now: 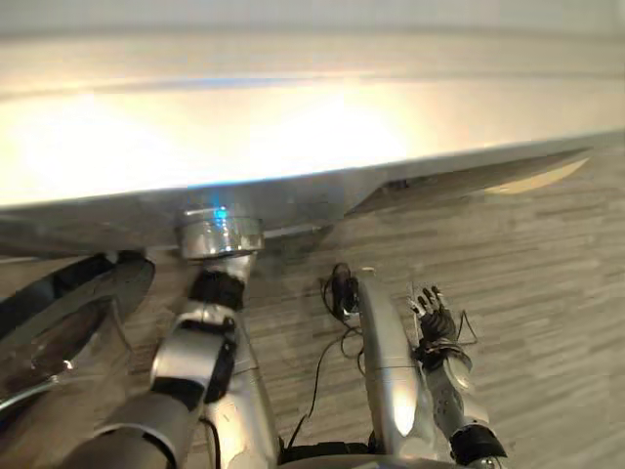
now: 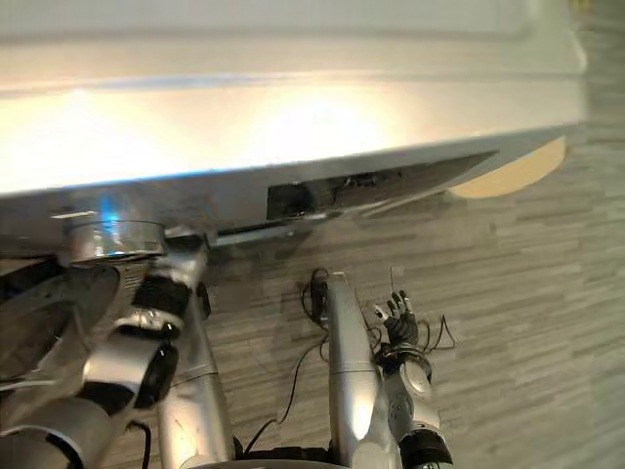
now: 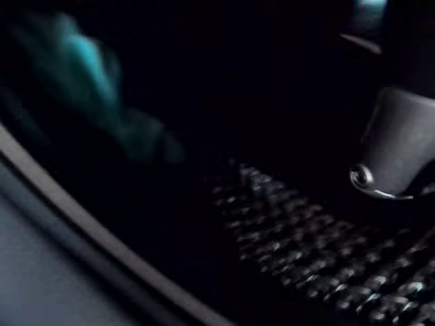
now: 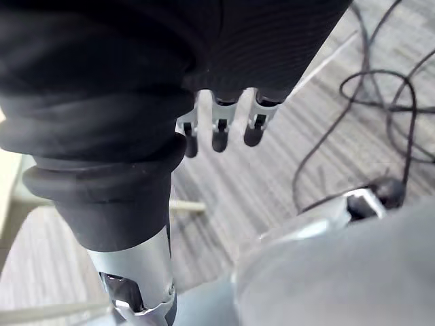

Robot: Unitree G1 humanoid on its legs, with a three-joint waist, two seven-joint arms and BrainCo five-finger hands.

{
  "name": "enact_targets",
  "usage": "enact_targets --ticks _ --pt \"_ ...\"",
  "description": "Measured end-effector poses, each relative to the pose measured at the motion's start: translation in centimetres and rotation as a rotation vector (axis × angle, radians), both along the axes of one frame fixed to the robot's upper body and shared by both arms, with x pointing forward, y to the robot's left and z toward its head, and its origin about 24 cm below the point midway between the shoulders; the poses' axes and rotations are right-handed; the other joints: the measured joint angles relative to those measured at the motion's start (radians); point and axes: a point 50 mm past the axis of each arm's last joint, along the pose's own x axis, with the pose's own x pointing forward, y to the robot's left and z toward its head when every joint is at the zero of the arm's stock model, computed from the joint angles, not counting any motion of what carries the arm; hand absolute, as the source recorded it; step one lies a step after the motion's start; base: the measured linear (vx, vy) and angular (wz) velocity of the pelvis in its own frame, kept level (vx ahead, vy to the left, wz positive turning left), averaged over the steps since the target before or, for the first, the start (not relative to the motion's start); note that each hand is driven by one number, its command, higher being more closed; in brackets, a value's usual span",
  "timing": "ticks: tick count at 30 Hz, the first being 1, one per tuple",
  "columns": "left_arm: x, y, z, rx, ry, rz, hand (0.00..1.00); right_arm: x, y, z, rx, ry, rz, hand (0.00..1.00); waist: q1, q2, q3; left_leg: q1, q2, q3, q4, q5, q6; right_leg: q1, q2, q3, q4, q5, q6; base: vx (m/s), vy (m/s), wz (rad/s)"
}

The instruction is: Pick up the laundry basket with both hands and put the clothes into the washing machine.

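The washing machine's pale top [image 1: 293,127] spans the upper part of both eye views. My left arm [image 1: 210,293] reaches forward under its front edge, and the hand is hidden inside. Past that hand, the left wrist view looks into the dark drum, with its perforated metal wall [image 3: 306,251] and a blurred teal cloth [image 3: 88,75] lying deeper in. My right hand [image 1: 435,315] hangs low at my side above the floor. Its fingers [image 4: 219,129] are straight and hold nothing.
The machine's round glass door [image 1: 68,322] stands open at the lower left, close beside my left arm. Grey wood-look floor [image 1: 547,293] stretches to the right. A beige flat piece [image 2: 513,174] shows at the machine's right corner.
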Motion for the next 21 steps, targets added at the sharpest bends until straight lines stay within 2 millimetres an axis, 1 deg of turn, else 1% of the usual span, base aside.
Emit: enact_targets --ticks 1,3,4,6,7,8,9,10,11,12,13,14,15,16,17,18,19,20,21 --pt "-0.7 -0.2 -2.9 -0.008 0.096 -0.006 0.0 -0.1 0.2 -0.4 0.006 0.019 -0.001 0.0 0.004 0.002 -0.015 0.061 0.001 0.013 -0.05 0.009 -0.002 0.051 -0.002 0.0 -0.037 0.001 -0.002 0.11 -0.052 0.11" --pt "-2.1 0.2 -6.8 0.013 0.224 -0.005 0.0 -0.5 0.4 -1.1 0.015 0.061 0.005 0.0 0.016 0.001 -0.018 0.193 -0.002 0.043 -0.142 0.027 -0.004 0.163 -0.017 0.003 -0.101 0.012 -0.008 0.16 -0.042 0.17" --pt "-2.5 0.1 -7.8 0.018 0.258 -0.007 0.0 -0.6 0.4 -1.3 0.015 0.075 0.007 0.0 0.018 0.004 -0.028 0.225 -0.001 0.051 -0.167 0.032 -0.004 0.19 -0.018 0.004 -0.121 0.015 -0.015 0.18 -0.024 0.12" --pt "-4.8 0.6 -11.7 0.001 0.39 -0.001 0.0 -1.3 0.9 -2.3 0.011 0.129 0.018 0.0 0.019 0.01 -0.083 0.337 -0.001 0.092 -0.275 0.058 -0.003 0.289 -0.03 0.007 -0.209 0.028 -0.016 0.17 -0.002 0.1" --pt "-5.5 0.7 -12.7 -0.005 0.425 -0.002 0.0 -1.4 0.9 -2.5 0.008 0.142 0.022 0.0 0.018 0.014 -0.093 0.37 -0.002 0.103 -0.305 0.065 -0.001 0.319 -0.034 0.007 -0.236 0.033 -0.017 0.19 0.019 0.11" --pt "-7.2 0.8 -14.8 -0.02 0.494 -0.005 0.0 -2.0 0.9 -3.2 0.007 0.178 0.025 0.0 0.021 0.025 -0.12 0.435 -0.002 0.127 -0.368 0.079 0.004 0.381 -0.039 0.01 -0.297 0.046 -0.015 0.25 0.048 0.12" --pt "-9.4 0.9 -17.3 -0.051 0.582 0.014 0.0 -2.8 1.0 -4.1 -0.005 0.23 0.034 0.0 0.021 0.034 -0.156 0.505 -0.007 0.157 -0.442 0.098 0.016 0.444 -0.053 0.01 -0.363 0.058 -0.008 0.26 0.054 0.13" --pt "-10.4 0.9 -18.4 -0.071 0.625 0.017 0.0 -3.3 0.9 -4.5 -0.006 0.256 0.032 0.0 0.022 0.038 -0.169 0.541 -0.01 0.17 -0.48 0.109 0.016 0.479 -0.059 0.01 -0.396 0.065 -0.009 0.29 0.053 0.2" --pt "-12.9 0.9 -20.6 -0.108 0.712 0.034 0.0 -4.6 0.7 -5.6 0.007 0.317 0.01 0.0 0.025 0.043 -0.201 0.62 -0.026 0.197 -0.566 0.135 0.024 0.547 -0.073 0.01 -0.462 0.08 -0.006 0.2 0.02 0.21" --pt "-14.3 1.0 -21.7 -0.128 0.756 0.052 0.0 -5.3 0.5 -6.1 0.008 0.349 -0.003 0.0 0.025 0.05 -0.223 0.654 -0.034 0.205 -0.608 0.15 0.023 0.579 -0.084 0.007 -0.497 0.086 -0.002 0.21 0.03 0.32" --pt "-17.0 1.0 -23.7 -0.169 0.847 0.065 0.0 -6.9 0.0 -7.2 0.017 0.42 -0.037 0.0 0.023 0.068 -0.265 0.717 -0.051 0.214 -0.696 0.183 0.022 0.645 -0.106 -0.008 -0.577 0.106 0.002 0.26 0.044 0.43" --pt "-19.6 0.8 -25.2 -0.202 0.928 0.082 0.0 -8.7 -0.6 -8.2 0.02 0.497 -0.066 0.0 0.024 0.08 -0.303 0.777 -0.076 0.221 -0.791 0.223 0.026 0.706 -0.123 -0.021 -0.653 0.123 0.014 0.26 0.059 0.47" --pt "-20.8 0.9 -25.9 -0.215 0.962 0.089 0.0 -9.5 -0.9 -8.7 0.021 0.535 -0.079 0.0 0.024 0.089 -0.316 0.806 -0.085 0.222 -0.833 0.24 0.026 0.736 -0.131 -0.028 -0.689 0.136 0.011 0.31 0.08 0.5" --pt "-23.0 0.9 -26.9 -0.228 1.03 0.104 0.0 -11.2 -1.3 -9.6 0.034 0.611 -0.106 0.0 0.023 0.104 -0.342 0.856 -0.101 0.219 -0.905 0.269 0.03 0.793 -0.146 -0.049 -0.754 0.153 0.016 0.24 0.08 0.53" --pt "-24.0 1.1 -27.3 -0.235 1.052 0.111 0.0 -12.1 -2.0 -10.0 0.04 0.652 -0.136 0.0 0.022 0.12 -0.363 0.879 -0.112 0.204 -0.951 0.292 0.031 0.835 -0.156 -0.074 -0.807 0.173 0.011 0.22 0.08 0.54" --pt "-24.3 1.1 -27.5 -0.238 1.069 0.109 0.0 -12.5 -2.4 -10.1 0.04 0.672 -0.147 0.0 0.023 0.126 -0.37 0.894 -0.117 0.196 -0.973 0.302 0.029 0.86 -0.159 -0.083 -0.831 0.181 0.016 0.19 0.065 0.49" --pt "-25.1 1.7 -27.9 -0.236 1.102 0.126 0.0 -13.1 -2.5 -10.4 0.044 0.702 -0.157 0.0 0.023 0.131 -0.38 0.925 -0.122 0.189 -1.009 0.317 0.034 0.903 -0.163 -0.103 -0.874 0.195 0.012 0.16 0.056 0.39" --pt "-26.5 2.3 -28.4 -0.239 1.147 0.154 0.0 -13.7 -2.7 -10.6 0.052 0.722 -0.164 0.0 0.022 0.133 -0.391 0.959 -0.128 0.185 -1.046 0.331 0.033 0.947 -0.167 -0.117 -0.917 0.205 0.016 0.14 0.048 0.35" --pt "-27.1 2.7 -28.5 -0.251 1.162 0.172 0.0 -13.9 -2.7 -10.7 0.057 0.729 -0.162 0.0 0.021 0.134 -0.398 0.968 -0.13 0.182 -1.061 0.335 0.033 0.963 -0.169 -0.127 -0.935 0.209 0.018 0.11 0.031 0.3"
